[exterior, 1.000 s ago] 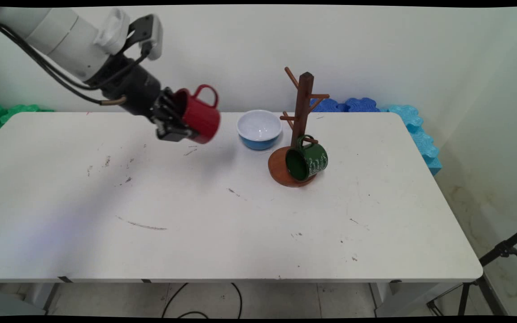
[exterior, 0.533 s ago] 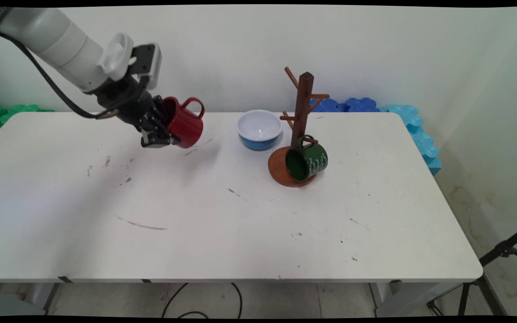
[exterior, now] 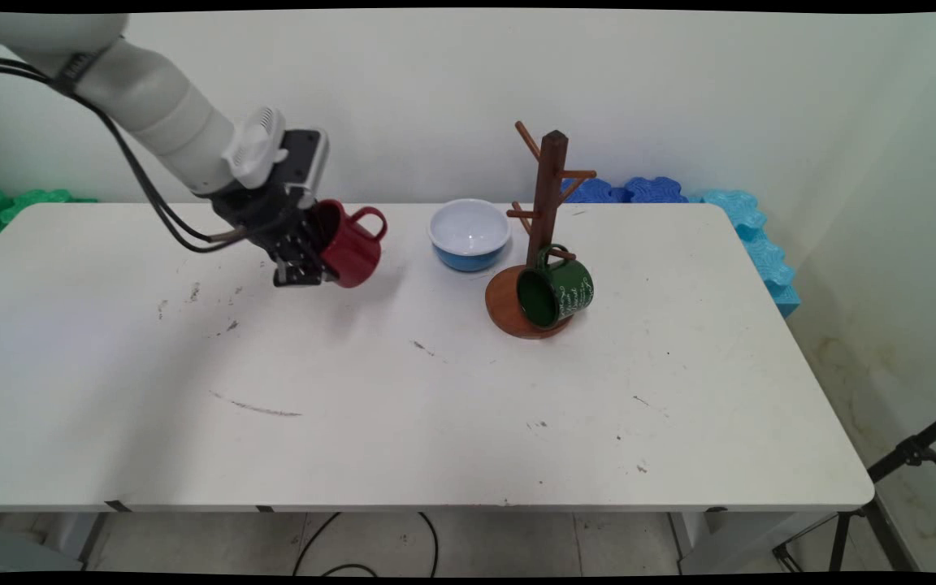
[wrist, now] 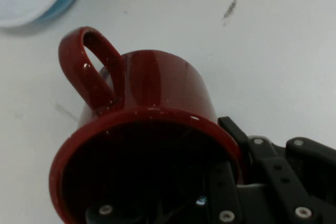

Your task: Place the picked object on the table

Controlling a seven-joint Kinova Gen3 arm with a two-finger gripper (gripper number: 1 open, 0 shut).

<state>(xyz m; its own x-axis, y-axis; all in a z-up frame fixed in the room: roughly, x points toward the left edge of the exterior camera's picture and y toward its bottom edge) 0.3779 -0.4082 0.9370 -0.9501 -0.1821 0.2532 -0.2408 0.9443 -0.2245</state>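
The gripper [exterior: 311, 258] is clamped on the rim wall of a red mug [exterior: 350, 244], with one finger inside the cup and one outside, as the hand view shows. The mug [wrist: 142, 145] is glossy dark red, cylindrical, with a single loop handle and a darker interior. It is held tilted on its side above the table [exterior: 354, 390], over the far left-centre area. Its long axis slopes down from the gripper toward the right of the main view, mouth toward the gripper, base toward the bowl [exterior: 469, 234]. The handle points up and away from the table. Nothing is visible in the mug except the gripper finger.

The bowl, blue outside and white inside, stands upright to the right and appears empty. Beyond it, a green mug [exterior: 555, 291] hangs on a brown wooden mug tree [exterior: 548, 203], mouth facing the camera.
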